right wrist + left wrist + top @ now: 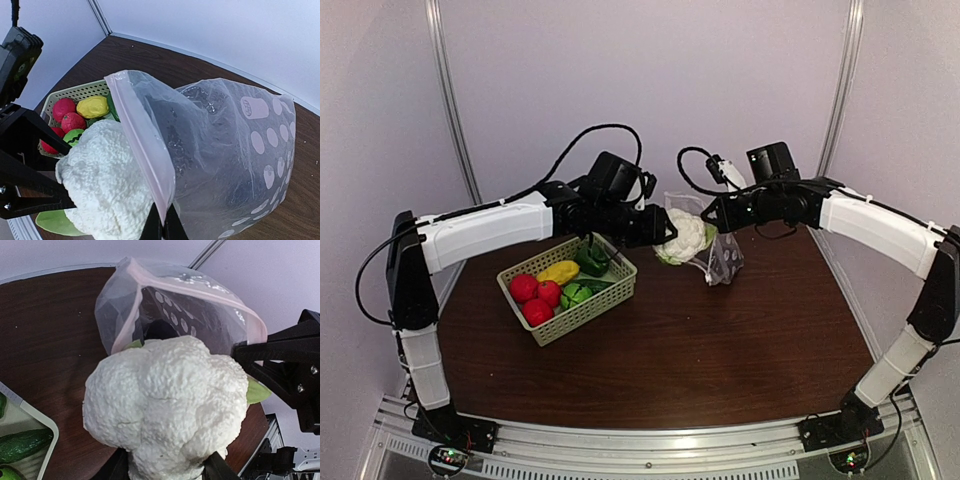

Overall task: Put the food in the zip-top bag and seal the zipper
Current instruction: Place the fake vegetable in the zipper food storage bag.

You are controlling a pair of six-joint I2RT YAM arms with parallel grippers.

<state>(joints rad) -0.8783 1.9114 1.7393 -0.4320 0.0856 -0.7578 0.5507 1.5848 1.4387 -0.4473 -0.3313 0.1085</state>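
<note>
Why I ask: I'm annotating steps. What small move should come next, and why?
Probably ease the cauliflower forward into the zip-top bag: the left end effector holds it at the mouth, not yet inside, while the right end effector pinches the zipper edge.

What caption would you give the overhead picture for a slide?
Left hand holds a cauliflower at the mouth of the dotted bag gripped by the right hand.

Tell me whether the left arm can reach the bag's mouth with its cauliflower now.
Likely yes: the right tool holds the bag open, mouth facing the held cauliflower, nothing between them.
</note>
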